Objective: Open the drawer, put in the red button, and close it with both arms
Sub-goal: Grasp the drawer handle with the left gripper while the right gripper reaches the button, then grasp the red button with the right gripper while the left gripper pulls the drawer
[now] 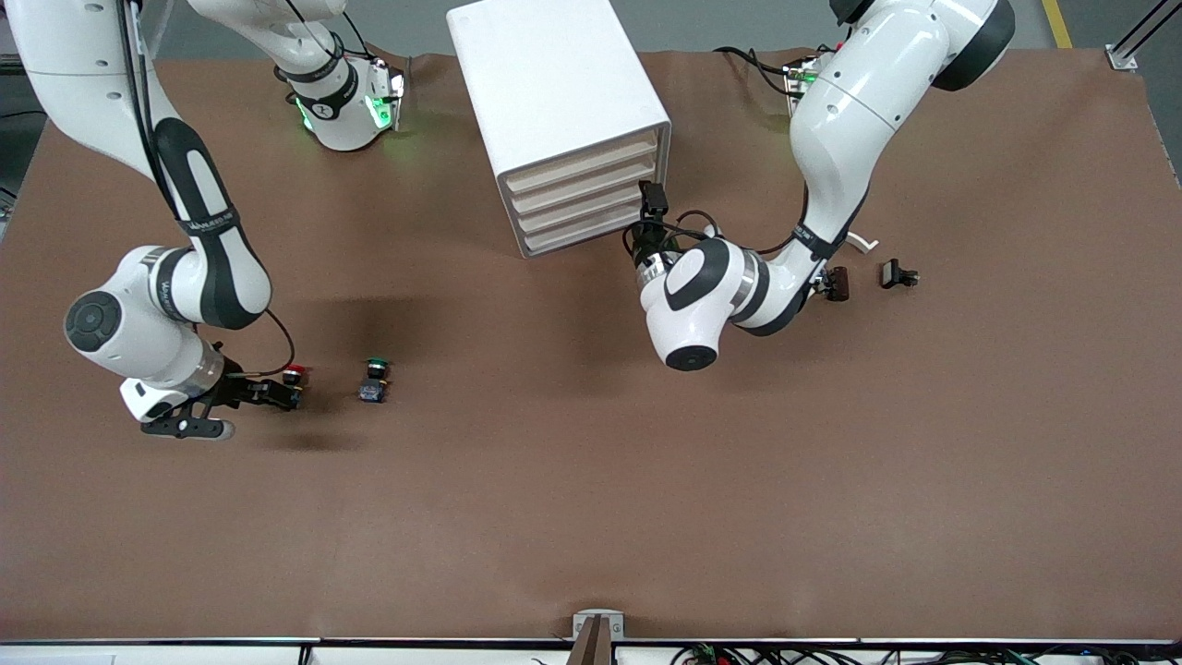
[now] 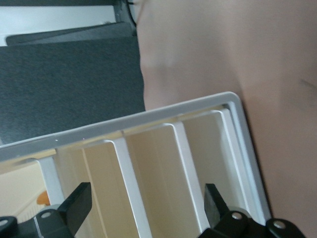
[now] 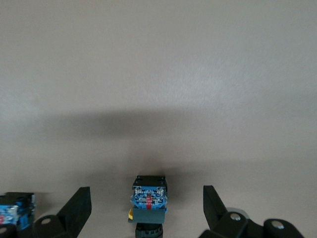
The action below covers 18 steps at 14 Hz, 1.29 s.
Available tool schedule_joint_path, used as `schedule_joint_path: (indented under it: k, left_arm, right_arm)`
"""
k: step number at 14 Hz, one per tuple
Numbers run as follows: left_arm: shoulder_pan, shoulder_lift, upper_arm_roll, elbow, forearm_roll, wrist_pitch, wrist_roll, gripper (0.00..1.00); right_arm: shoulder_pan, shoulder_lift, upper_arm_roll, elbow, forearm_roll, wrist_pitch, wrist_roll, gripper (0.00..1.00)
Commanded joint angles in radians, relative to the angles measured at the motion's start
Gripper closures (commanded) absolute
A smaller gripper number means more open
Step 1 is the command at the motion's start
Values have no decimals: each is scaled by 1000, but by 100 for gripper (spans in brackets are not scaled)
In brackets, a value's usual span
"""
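right gripper [image 1: 288, 394] above the right arm's end of the table, fingers spread over the red button [image 1: 294, 374], not touching; green button [image 1: 374, 380] just beside. drawer [image 1: 585, 164] is shut; left gripper [image 1: 653, 205] gapes before the cabinet [image 1: 554, 83].

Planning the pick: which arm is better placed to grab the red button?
The right arm. Its end effector is open with the red button below its fingers on the table. The left end effector is open at the cabinet drawers.
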Motion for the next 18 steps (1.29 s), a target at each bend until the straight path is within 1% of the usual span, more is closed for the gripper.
schedule_joint_path:
  k: [1,2,3,6,10,12,15,16,18]
  left_arm:
    - [-14,17,-4,14,-19,-50,-58,10]
    - [-15,23,-6,14,-19,-55,-60,14]
    - [-20,23,-6,14,-25,-56,-61,15]
    - [-29,35,-6,14,-63,-56,-80,33]
    - [-44,46,-6,12,-63,-56,-92,33]
    - [-55,48,-7,1,-65,-62,-93,36]
    - [-70,46,-9,-19,-65,-102,-93,37]
    - [-72,46,-16,-23,-65,-112,-93,42]
    - [-72,48,-21,-25,-65,-115,-93,56]
  right_arm:
    - [5,24,-1,-6,35,13,6,0]
    - [9,35,-1,-7,61,12,24,0]
    - [24,39,-1,-9,66,8,24,0]
    - [31,52,-1,-9,68,2,24,0]
    - [23,59,-4,-7,59,4,-5,0]
    - [15,64,-6,-7,59,7,-23,0]
    - [12,72,-6,-9,59,7,-23,0]
    - [12,72,-7,-9,59,5,-23,0]
    - [11,72,-9,-9,57,2,-25,0]
